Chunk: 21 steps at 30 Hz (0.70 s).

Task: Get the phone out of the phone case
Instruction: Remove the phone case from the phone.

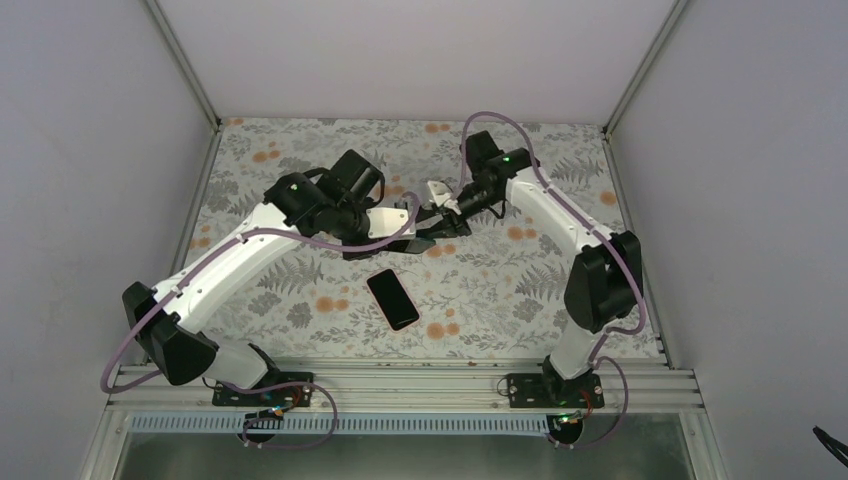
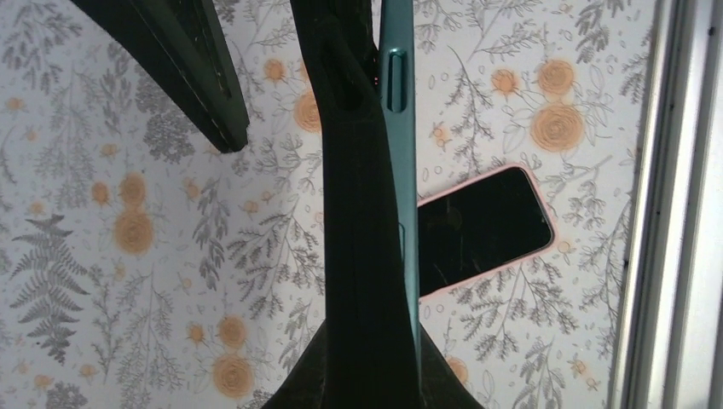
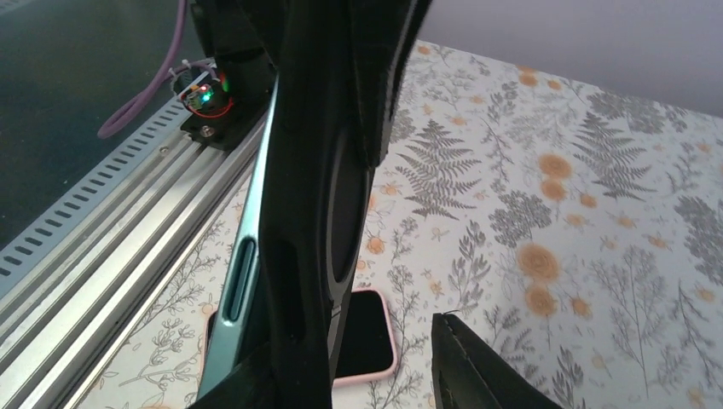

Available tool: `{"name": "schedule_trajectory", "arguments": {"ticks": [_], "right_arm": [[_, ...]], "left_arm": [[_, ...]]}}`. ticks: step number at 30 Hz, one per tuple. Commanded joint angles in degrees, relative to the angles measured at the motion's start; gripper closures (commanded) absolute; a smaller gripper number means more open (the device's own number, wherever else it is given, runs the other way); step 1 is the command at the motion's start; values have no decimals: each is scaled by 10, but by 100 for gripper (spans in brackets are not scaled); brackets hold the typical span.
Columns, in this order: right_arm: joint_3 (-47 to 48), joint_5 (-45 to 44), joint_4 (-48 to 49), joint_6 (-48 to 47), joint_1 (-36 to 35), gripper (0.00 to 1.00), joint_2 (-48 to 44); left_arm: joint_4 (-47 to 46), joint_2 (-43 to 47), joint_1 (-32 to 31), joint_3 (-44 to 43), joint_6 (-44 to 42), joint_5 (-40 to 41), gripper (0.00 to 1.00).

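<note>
The phone case [image 2: 399, 170] is up in the air over the middle of the desk [image 1: 520, 290], between the left end effector [image 1: 425, 236] and the right end effector [image 1: 446, 206]. It is turned on edge. Both wrist views show a thin teal side with one oblong slot, running the height of the picture with a black mass pressed flat along it. I cannot tell whether anything sits inside it.

In each wrist view one black finger stands clear of that mass, with bare desk showing in the gap: one in the left view [image 2: 183, 68] and one in the right view [image 3: 465, 366]. The left end effector is clamped on the case, and the right end effector has its fingers parted.

One phone [image 1: 393, 298] lies flat on the desk below and nearer the arm bases, dark screen up, with a pink rim around it. It touches nothing. Its long axis is diagonal, with the far end leaning left and the near end leaning right. In both wrist views the raised case partly covers it.

The desk has a grey fern and orange flower print. An aluminium rail [image 1: 400, 380] runs along its near edge, and a purple cable [image 1: 130, 340] trails along each of the two arms.
</note>
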<state>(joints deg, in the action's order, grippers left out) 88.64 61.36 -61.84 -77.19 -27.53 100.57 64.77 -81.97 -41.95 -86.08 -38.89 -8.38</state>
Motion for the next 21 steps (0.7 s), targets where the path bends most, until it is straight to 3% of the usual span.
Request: {"name": "schedule_trajectory", "arguments": {"ticks": [1,6,10,14,18,21], "right_arm": [[4,148,-106,-11,-105,61,-10],[40,161,-103,21,-133,63,-2],[48,133,-110,11,-138,96,8],[0,117,-54,30,-114,97,-31],[-38,72,53,137,-74,97,-73],[-19,9,63,227,-40,97,-59]], "left_arm": [[-308,1,29,-33,14,48,98],[-328,-16,32,-46,14,55,98],[-313,-31,33,-63,14,52,98],[-302,-19,38,-50,5,48,97],[-303,3,44,-22,-4,52,85],[-311,25,50,-1,-6,69,66]]}}
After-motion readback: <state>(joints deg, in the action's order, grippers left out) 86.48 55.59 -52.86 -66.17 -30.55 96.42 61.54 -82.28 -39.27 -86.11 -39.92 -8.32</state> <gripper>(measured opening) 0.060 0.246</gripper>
